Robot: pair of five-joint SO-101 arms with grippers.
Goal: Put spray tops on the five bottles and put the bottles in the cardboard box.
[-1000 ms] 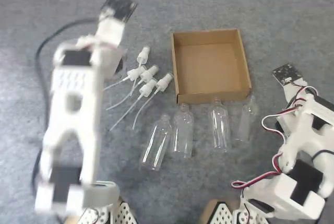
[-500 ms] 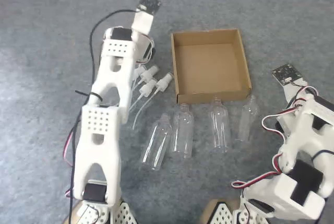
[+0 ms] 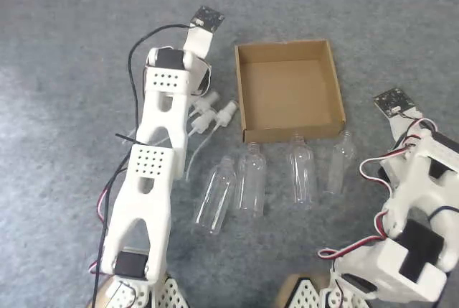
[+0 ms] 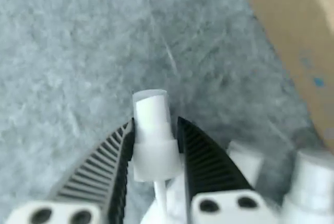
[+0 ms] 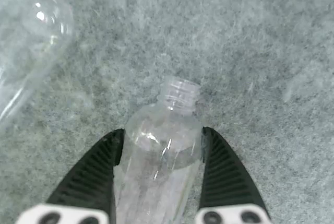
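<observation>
The left claw (image 4: 154,126) is at the cluster of spray tops just left of the cardboard box (image 3: 290,134). Its jaws are closed against both sides of one spray top (image 4: 151,110) at the collar, with the dip tube trailing back between them. The remaining spray tops (image 3: 215,114) lie just beside it on the grey worktop (image 3: 72,71).

The right claw (image 5: 162,131) is clamped on the body of a clear bottle (image 5: 166,148). The open neck points away from the wrist, and a second bottle lies nearby. Four bottles (image 3: 251,179) lie in a row in front of the box, uncapped. The box holds nothing.

Assessment: the step in hand is picking up the first spray top, so the task is barely begun.

Recommendations:
- Confirm the grip sits squarely on the collar, not the nozzle.
- Lift straight up so the long tube clears the neighbouring tops without dragging them.
- Hold the bottle's neck steady and exposed, so the tube can be threaded in before the top is seated.
</observation>
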